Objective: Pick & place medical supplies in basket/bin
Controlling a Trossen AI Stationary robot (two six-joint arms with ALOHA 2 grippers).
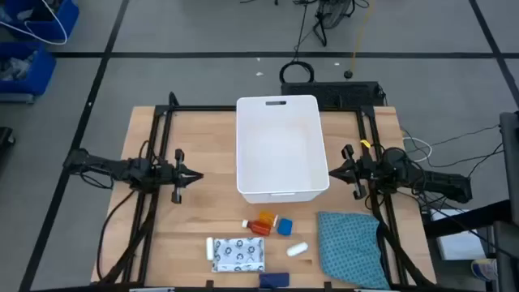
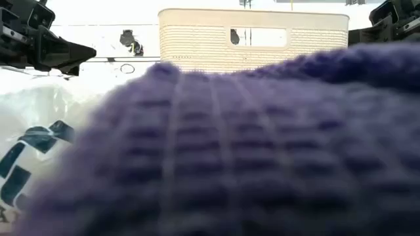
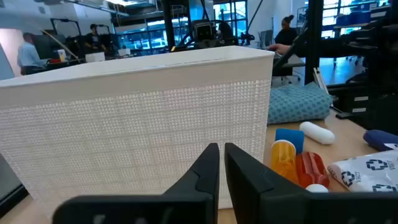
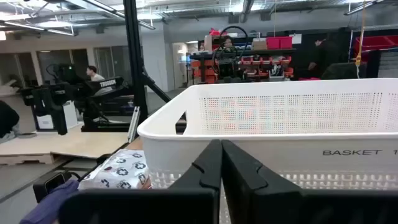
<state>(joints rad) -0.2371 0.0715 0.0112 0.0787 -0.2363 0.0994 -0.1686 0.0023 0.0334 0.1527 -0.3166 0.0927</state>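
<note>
At the near edge of the light wooden table [image 1: 195,154] lies a small dark blue folded cloth; it looks soft and light, best pinched across its narrow width. Just beyond it to the left sits a flat white packet printed with dark recycling symbols [image 1: 239,255], likely soft, crinkly and hard to lift flat, so an edge or corner is the better hold. A small white roll [image 1: 210,248] stands at its left edge, and another white roll [image 1: 297,249] lies to its right; both look light and may squash or roll. A teal patterned cloth [image 1: 350,247] lies at the near right and is not one of the supplies.

A little farther sit an orange and a red pill bottle [image 1: 261,224] on their sides, smooth, round and probably slippery, so gripping across the body seems safest. A small blue cube [image 1: 285,226] touches them on the right, with flat faces that should hold well.

Beyond the items stands the large white rectangular plastic tub [image 1: 278,191], with nothing visible inside.

The left gripper [image 1: 193,175] hovers left of the tub, fingers pressed nearly together, holding nothing. The right gripper [image 1: 335,172] hovers at the tub's right side, fingers pressed together, also holding nothing.
</note>
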